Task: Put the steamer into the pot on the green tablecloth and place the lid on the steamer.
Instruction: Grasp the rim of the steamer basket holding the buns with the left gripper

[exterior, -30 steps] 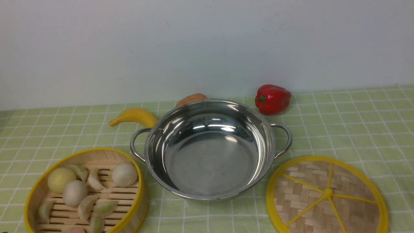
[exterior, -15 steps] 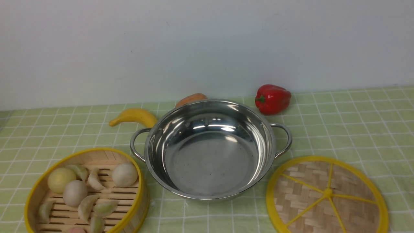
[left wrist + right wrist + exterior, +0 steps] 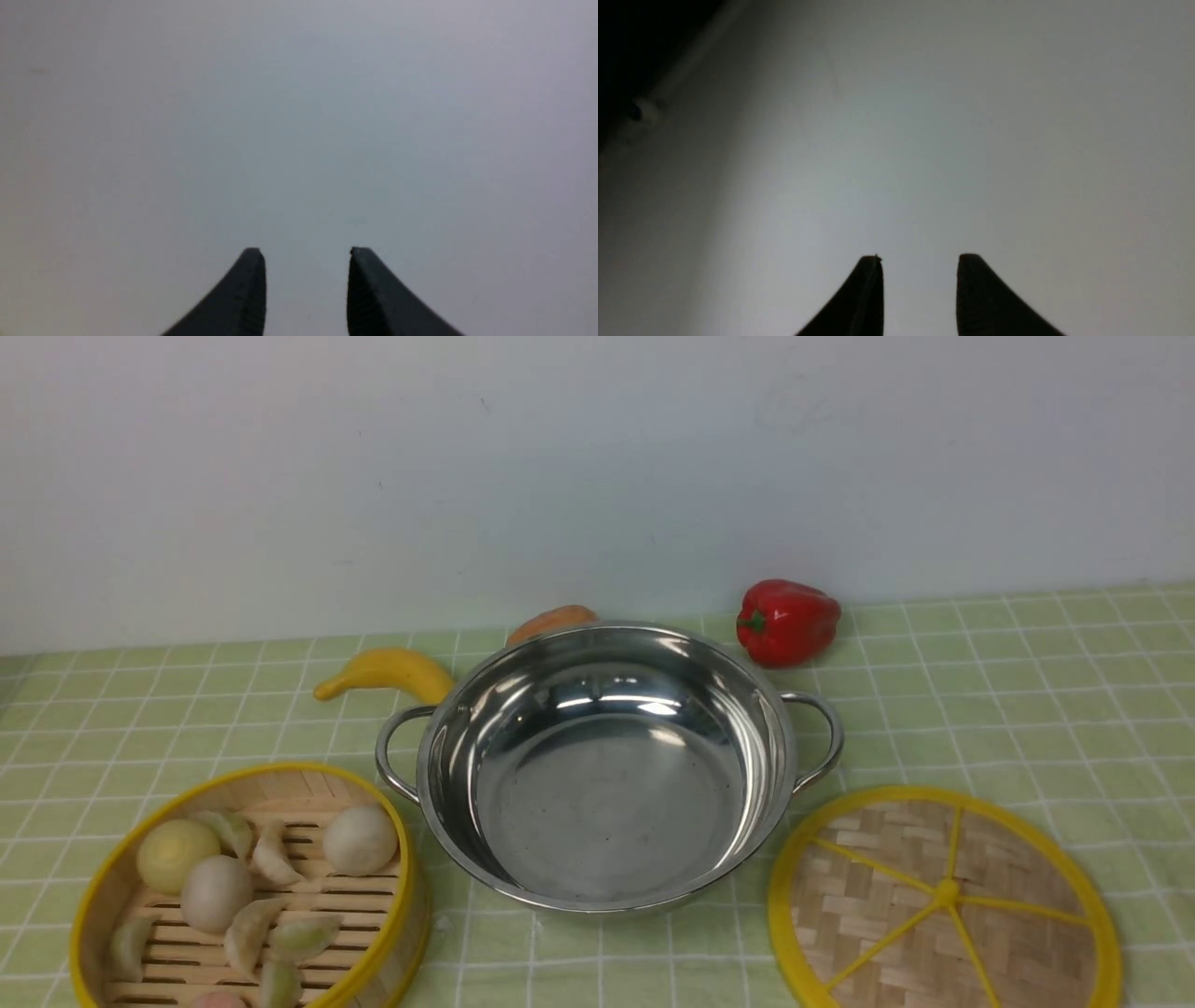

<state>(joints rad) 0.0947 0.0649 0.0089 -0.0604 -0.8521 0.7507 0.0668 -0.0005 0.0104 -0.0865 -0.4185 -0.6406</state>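
Observation:
The shiny steel pot (image 3: 607, 859) stands empty in the middle of the green tablecloth (image 3: 1008, 709). At the front left sits the steamer (image 3: 112, 877), a yellow-rimmed bamboo basket with pale buns and dumplings inside. The flat woven lid (image 3: 859, 915) lies on the cloth at the front right. Neither arm shows in the front view. In the left wrist view my left gripper (image 3: 306, 254) stands open with nothing between its dark fingers, facing a plain grey wall. My right gripper (image 3: 919, 261) is likewise open and empty before a pale wall.
A yellow banana (image 3: 387, 670) lies behind the pot's left handle. An orange item (image 3: 551, 621) peeks out behind the pot's rim. A red bell pepper (image 3: 786, 621) stands at the back right, near the wall.

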